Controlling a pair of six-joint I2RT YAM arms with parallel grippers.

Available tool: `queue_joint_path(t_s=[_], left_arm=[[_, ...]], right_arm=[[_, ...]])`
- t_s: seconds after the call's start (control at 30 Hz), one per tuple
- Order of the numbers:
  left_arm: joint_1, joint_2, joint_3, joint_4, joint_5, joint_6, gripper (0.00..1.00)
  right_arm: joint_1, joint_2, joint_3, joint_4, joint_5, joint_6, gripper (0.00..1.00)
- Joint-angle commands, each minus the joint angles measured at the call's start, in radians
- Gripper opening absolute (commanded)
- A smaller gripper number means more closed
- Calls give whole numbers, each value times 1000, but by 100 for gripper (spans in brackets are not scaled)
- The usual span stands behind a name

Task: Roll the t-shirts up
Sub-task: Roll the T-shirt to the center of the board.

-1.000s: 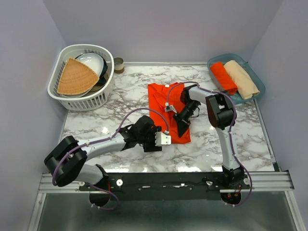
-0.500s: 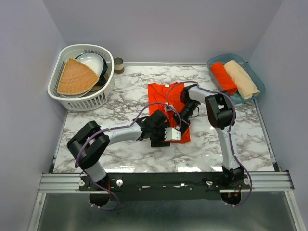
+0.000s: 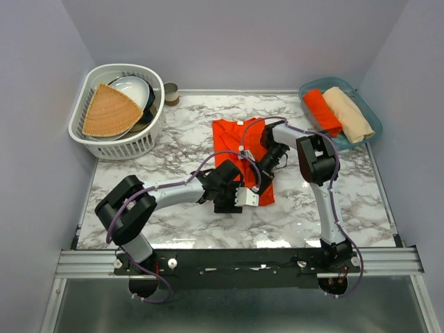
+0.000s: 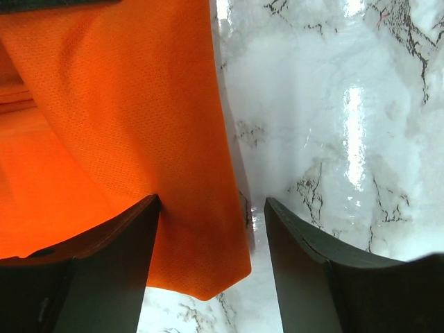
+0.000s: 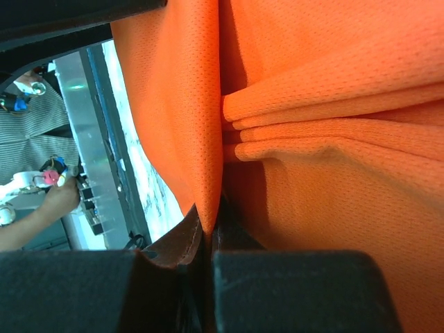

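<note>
Now the left gripper [image 4: 211, 208] has swung in, jaws wide astride the near corner of the t-shirt [image 3: 230, 141]; the right gripper [image 5: 206, 222] pinches a fold, seemingly readying a roll.

A white marbled table [image 3: 173, 149] carries an orange t-shirt [image 3: 230, 137] at its middle. A white basket [image 3: 128, 147] and a small tin [image 3: 171, 92] stand far left. A teal tray [image 3: 304, 90] sits far right.
</note>
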Motion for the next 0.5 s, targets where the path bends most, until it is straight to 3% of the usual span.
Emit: queue_joint_path(t_s=[0.0,0.07,0.1,0.2,0.33,0.37,0.47], left_arm=[[-4,74,2,-99,-57,-1,60],[-4,94,13,-105,-67,-2,50],[-4,96,10,-108,-62,9,39],[-1,87,-5,-126,-38,21,28],[6,91,10,-198,27,33,15],[14,93,24,-212,44,38,13],[41,103,65,-296,178,76,11]], right_arm=[[-8,51,25,-73,41,-14,12],[-8,51,25,-71,41,-14,12],[-8,51,24,-73,42,-14,12],[-8,46,22,-68,42,-10,16],[-38,-18,-48,13,32,27,35],[-49,-41,-64,44,42,65,44],[-123,-189,-119,134,61,92,55]])
